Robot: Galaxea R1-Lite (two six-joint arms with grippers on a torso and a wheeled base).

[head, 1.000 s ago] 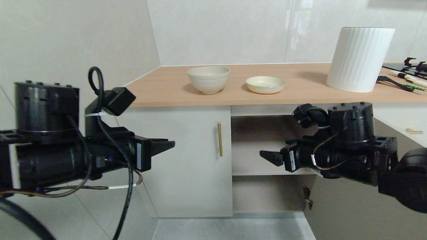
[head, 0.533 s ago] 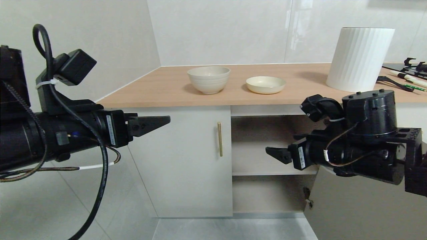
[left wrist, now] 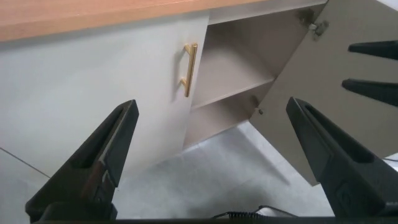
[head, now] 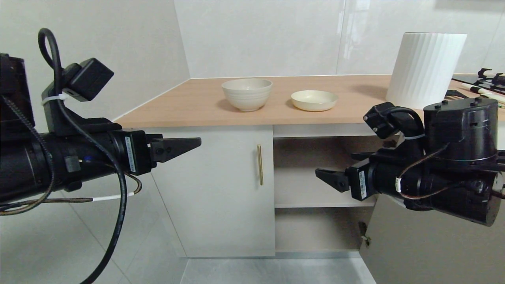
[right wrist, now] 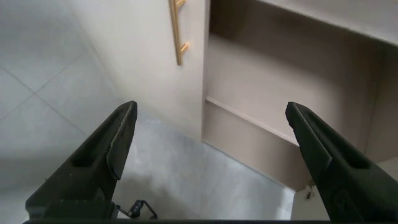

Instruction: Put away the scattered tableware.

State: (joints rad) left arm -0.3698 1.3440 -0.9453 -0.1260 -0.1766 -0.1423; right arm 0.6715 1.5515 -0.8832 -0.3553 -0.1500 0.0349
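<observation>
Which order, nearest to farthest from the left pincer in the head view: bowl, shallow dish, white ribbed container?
From the left pincer:
1. bowl, leftmost of the three.
2. shallow dish, just right of it.
3. white ribbed container, far right.

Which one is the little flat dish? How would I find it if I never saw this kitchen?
Look at the long wooden countertop above the cupboards. Near its middle sit two cream pieces side by side, not touching: a deep bowl and, between it and the tall white ribbed cylinder, the shallow dish. It is the low, flat one.
</observation>
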